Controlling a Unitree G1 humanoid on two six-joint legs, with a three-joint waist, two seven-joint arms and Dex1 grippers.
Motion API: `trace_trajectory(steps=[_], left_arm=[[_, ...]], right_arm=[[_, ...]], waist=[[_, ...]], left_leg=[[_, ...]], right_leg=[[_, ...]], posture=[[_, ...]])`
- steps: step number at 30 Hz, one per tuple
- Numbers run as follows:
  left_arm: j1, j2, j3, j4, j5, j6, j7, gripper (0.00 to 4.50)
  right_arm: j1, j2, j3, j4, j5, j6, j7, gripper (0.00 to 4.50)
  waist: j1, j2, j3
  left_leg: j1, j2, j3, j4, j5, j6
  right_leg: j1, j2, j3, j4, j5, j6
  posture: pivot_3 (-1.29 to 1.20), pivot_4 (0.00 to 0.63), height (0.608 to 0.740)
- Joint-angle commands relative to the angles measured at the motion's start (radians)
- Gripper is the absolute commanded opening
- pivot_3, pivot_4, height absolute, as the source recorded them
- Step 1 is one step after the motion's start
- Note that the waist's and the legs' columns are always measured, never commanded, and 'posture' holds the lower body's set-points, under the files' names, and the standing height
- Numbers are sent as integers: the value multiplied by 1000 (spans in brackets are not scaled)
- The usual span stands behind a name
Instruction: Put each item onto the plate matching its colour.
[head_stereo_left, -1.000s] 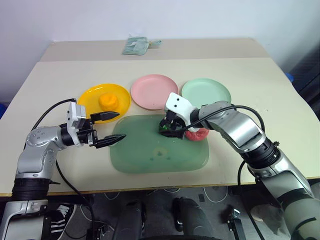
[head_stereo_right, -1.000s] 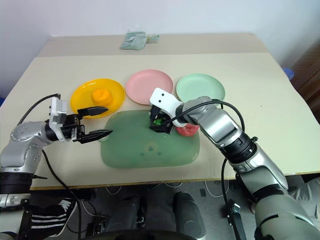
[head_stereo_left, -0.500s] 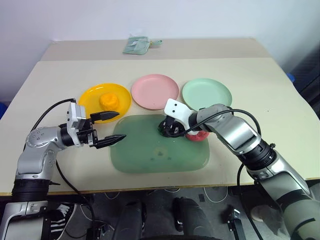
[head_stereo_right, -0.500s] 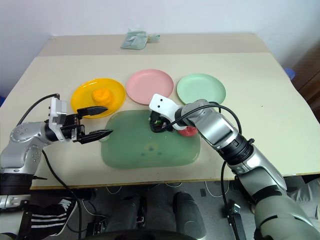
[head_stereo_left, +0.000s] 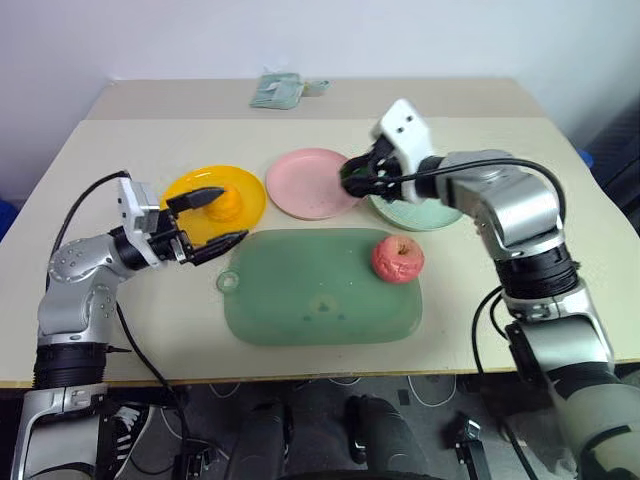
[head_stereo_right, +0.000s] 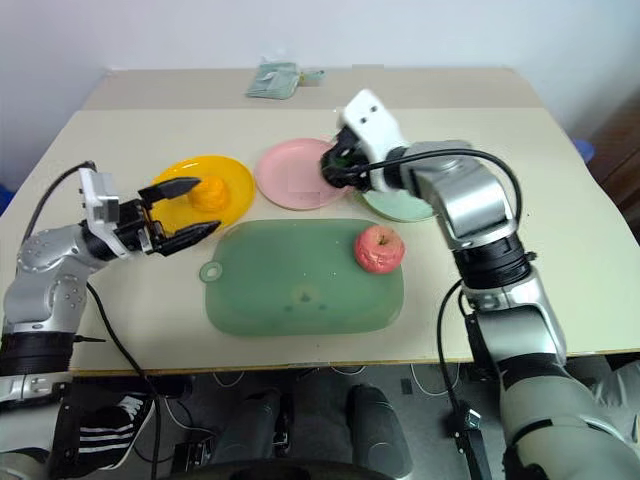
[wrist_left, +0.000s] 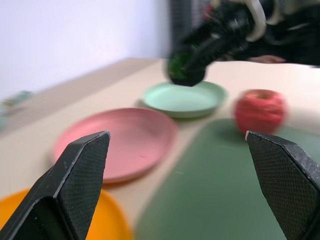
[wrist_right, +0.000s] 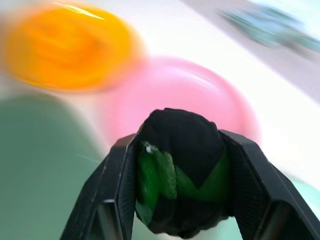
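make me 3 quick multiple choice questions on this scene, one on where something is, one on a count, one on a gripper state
1. Where does the apple lie?
A. on the pink plate
B. on the green mat
C. on the bare table

2. How many round plates are on the table?
A. two
B. three
C. four

3. What is the right gripper doing?
A. shut on the green-and-black ball
B. open and empty
C. shut on the orange fruit

Answers: 1 B, it sits near the far right corner of the green mat. 2 B, yellow, pink, green. 3 A, the right wrist view shows both fingers clamping the green-and-black ball.
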Motion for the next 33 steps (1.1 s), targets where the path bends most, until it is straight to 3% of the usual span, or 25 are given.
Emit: trace_trajectory(steps=[1, 10, 13, 15, 16, 20, 24, 29, 33], left_arm=[[-21, 0, 11, 4, 10, -21, 11, 4500], [-27, -11, -1, -13, 2, 26, 26, 4500], [-24, -8, 0, -18, 1, 32, 20, 4500], [-24, -6, 3, -19, -1, 36, 19, 4500], [-23, -6, 4, -21, -2, 38, 20, 4500], [-15, -5, 6, -32, -7, 46, 19, 4500], [5, 5, 6, -67, -41, 93, -10, 4500], [52, 43, -9, -125, -77, 166, -81, 4500], [79, 61, -49, -137, -24, 107, -145, 4500]], right_arm=[[-42, 8, -90, 129, -30, -74, -95, 2325], [9, 22, -100, 256, -70, -212, -119, 2325], [21, 18, -100, 262, -85, -219, -117, 3264], [25, 18, -109, 241, -83, -226, -114, 4212], [25, 17, -114, 228, -82, -235, -114, 4480], [31, 11, -170, 145, -17, -213, -71, 4480], [87, -13, -223, -49, 130, -60, 48, 4480], [248, -139, -211, -378, 304, 131, 207, 4480], [349, -202, -128, -505, 276, 140, 202, 4480]], waist=[[-3, 0, 0], [-7, 1, 1], [-5, 1, 1], [-2, 1, 1], [-2, 1, 1], [-3, 1, 1], [-2, 1, 1], [2, 1, 1], [-1, 1, 0]], left_leg=[[0, 0, 0, 0, 0, 0], [-1, 3, 1, -1, 0, 0], [-1, 2, 1, -1, 0, 0], [-1, 2, 1, -1, 0, 0], [-1, 2, 1, -1, 0, 0], [-1, 2, 1, -1, 0, 0], [-1, 3, 0, -1, 0, 0], [-1, 3, 0, -1, 0, 0], [0, 3, 0, 1, 0, 0]], right_leg=[[-1, 0, 0, 0, 0, 0], [-3, 3, 1, 3, 0, 0], [-3, 3, 1, 3, 0, 0], [-3, 3, 1, 3, 0, 0], [-3, 3, 1, 3, 0, 0], [-3, 2, 1, 3, 0, 0], [-3, 3, 1, 3, 0, 0], [-3, 2, 0, 2, 0, 0], [-1, 2, 1, 2, 0, 0]], posture=[[0, 150, 734], [0, 150, 734], [0, 150, 734], [0, 150, 734], [0, 150, 734], [0, 150, 734], [0, 150, 734], [0, 150, 734], [0, 150, 734]])
